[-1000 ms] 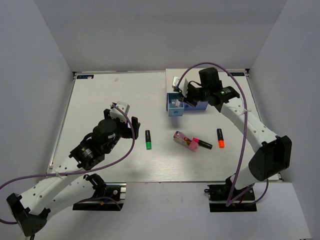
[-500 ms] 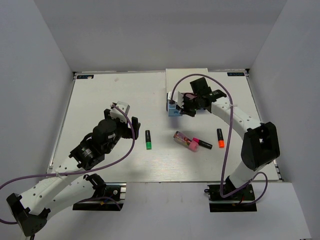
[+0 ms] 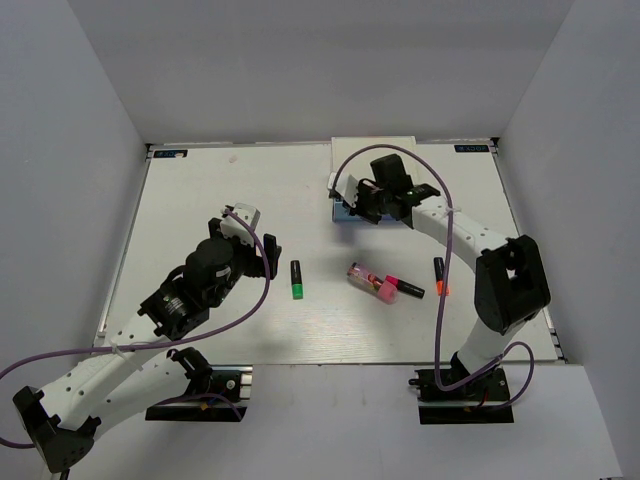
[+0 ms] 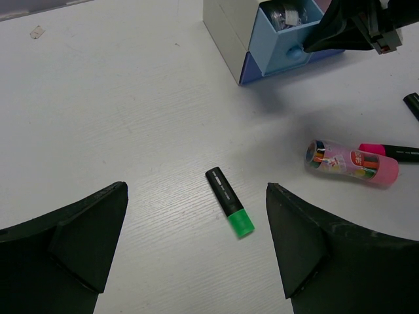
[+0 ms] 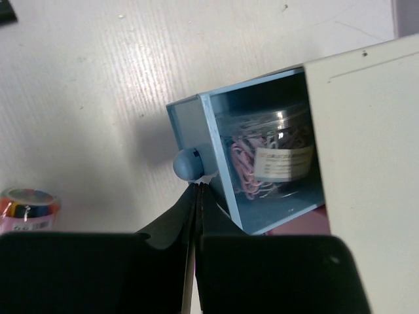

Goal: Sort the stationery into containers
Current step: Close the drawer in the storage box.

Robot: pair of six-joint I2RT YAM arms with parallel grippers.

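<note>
The light blue drawer (image 5: 196, 124) of the white cabinet (image 5: 366, 131) stands partly pulled out, with a clear jar of paper clips (image 5: 275, 154) inside. My right gripper (image 5: 198, 184) is shut, its tips pressed against the drawer front just under the round knob (image 5: 188, 163), holding nothing. A green-capped marker (image 4: 230, 201) lies on the table to the right of the wide-open fingers of my left gripper (image 4: 195, 196), which hovers above the table. The pink-and-clear tube (image 3: 366, 280), a pink-capped marker (image 3: 405, 288) and an orange-capped marker (image 3: 439, 276) lie right of centre.
The violet-blue drawer front (image 4: 249, 72) sits shut under the light blue one. The cabinet (image 3: 372, 150) stands at the table's back, right of centre. Grey walls close in the table (image 3: 200, 200) on three sides.
My right gripper has swung left and down from above the open drawer to its front, by the knob. The drawer looks slightly further in. The left arm has stayed still.
</note>
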